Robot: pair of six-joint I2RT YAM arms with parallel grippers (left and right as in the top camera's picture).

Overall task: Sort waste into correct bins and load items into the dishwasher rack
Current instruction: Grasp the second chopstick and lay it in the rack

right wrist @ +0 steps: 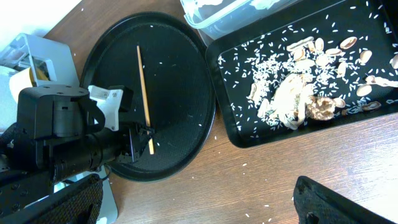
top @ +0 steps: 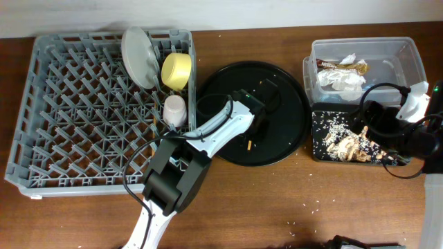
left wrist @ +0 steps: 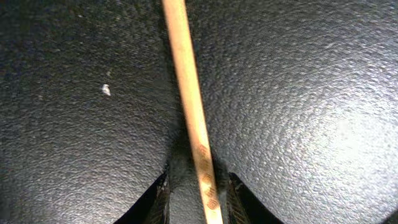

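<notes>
My left gripper (top: 255,131) is down on the large round black tray (top: 291,97). Its open jaws (left wrist: 199,199) straddle one wooden chopstick (left wrist: 186,93), which lies flat on the tray (right wrist: 143,93). I see no second chopstick and no light blue cup. The grey dishwasher rack (top: 69,104) holds the grey-green plate (top: 140,57), the yellow bowl (top: 176,69) and the pink cup (top: 175,109). The clear tub (top: 408,52) holds white napkins (top: 340,77) and the wrapper (top: 346,66). The shallow black tray (top: 315,135) holds food scraps and rice (right wrist: 298,93). My right gripper (top: 377,128) is open and empty by that tray.
Loose rice grains lie on the wooden table in front of the black tray (right wrist: 249,168) and on the round tray. The left arm's body (top: 176,176) stretches from the front edge across the rack's near right corner. Cables loop near the right arm.
</notes>
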